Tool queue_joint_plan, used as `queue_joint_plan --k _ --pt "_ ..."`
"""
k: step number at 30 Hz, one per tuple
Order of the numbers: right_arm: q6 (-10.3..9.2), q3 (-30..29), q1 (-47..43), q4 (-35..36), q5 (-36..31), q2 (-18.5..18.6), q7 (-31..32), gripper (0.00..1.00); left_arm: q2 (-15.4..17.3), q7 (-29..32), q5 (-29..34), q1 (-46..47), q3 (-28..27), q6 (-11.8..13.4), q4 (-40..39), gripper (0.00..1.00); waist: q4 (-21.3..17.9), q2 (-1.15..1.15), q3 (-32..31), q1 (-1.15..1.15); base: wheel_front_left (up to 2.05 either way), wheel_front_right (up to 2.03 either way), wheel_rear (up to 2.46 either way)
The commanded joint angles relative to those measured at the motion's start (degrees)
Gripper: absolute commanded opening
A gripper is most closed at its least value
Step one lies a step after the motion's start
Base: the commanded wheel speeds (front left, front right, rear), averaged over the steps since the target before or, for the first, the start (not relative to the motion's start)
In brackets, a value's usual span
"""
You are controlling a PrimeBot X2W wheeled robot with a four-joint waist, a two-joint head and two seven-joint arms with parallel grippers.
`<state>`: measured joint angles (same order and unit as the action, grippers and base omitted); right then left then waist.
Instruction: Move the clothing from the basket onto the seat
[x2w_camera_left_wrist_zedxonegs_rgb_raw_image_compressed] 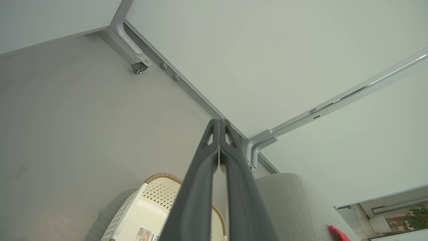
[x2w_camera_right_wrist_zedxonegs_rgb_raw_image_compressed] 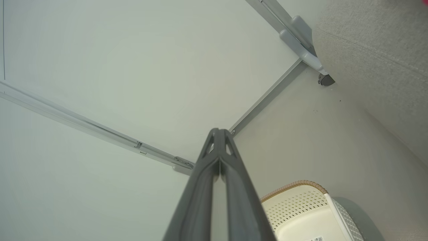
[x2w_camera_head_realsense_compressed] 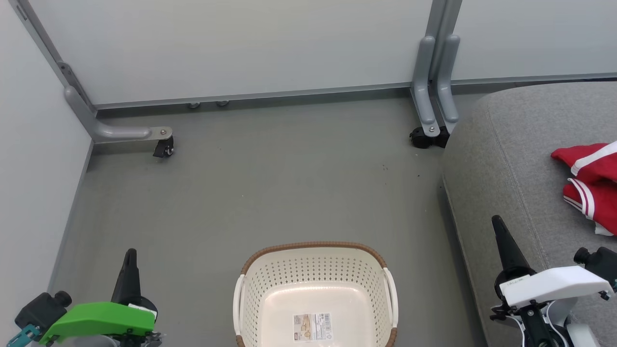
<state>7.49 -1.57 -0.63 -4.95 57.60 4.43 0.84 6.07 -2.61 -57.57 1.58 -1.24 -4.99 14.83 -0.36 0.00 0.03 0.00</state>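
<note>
Red clothing [x2w_camera_head_realsense_compressed: 590,185] lies on the grey seat [x2w_camera_head_realsense_compressed: 506,159]; basket [x2w_camera_head_realsense_compressed: 313,270] bare down to its label [x2w_camera_head_realsense_compressed: 312,326]. Left pincer [x2w_camera_head_realsense_compressed: 130,254] and right pincer [x2w_camera_head_realsense_compressed: 497,222] both closed tight, holding nothing. We judge the move done: park both low, clear of the fabric, so nothing snags

Reads as slightly glossy cream perforated plastic for the basket [x2w_camera_head_realsense_compressed: 289,270], brown woven-look rim [x2w_camera_head_realsense_compressed: 313,245], paper-like label sticker [x2w_camera_head_realsense_compressed: 312,326]. Matt coarse grey cloth on the seat [x2w_camera_head_realsense_compressed: 506,159], stitched seam. Soft red fabric for the clothing [x2w_camera_head_realsense_compressed: 595,176], white trim. Smooth matt grey floor [x2w_camera_head_realsense_compressed: 270,193]. Satin grey metal-looking partition frame [x2w_camera_head_realsense_compressed: 421,72].
</note>
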Motion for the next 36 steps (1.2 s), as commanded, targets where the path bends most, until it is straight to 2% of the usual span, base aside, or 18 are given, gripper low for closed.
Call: queue_joint_plan --k 1,36 --pt "0.01 -0.3 1.5 0.1 1.9 0.4 0.2 0.0 0.0 0.4 -1.9 1.7 -0.5 -0.3 -0.7 0.0 0.0 0.0 0.0 0.0 0.0 0.0 0.0" --pt "0.01 -1.6 4.7 -5.2 22.3 0.4 2.2 0.0 -1.9 5.6 -21.0 3.6 -3.4 -1.7 -0.8 0.0 0.2 0.0 0.1 0.0 0.0 0.0 0.0"
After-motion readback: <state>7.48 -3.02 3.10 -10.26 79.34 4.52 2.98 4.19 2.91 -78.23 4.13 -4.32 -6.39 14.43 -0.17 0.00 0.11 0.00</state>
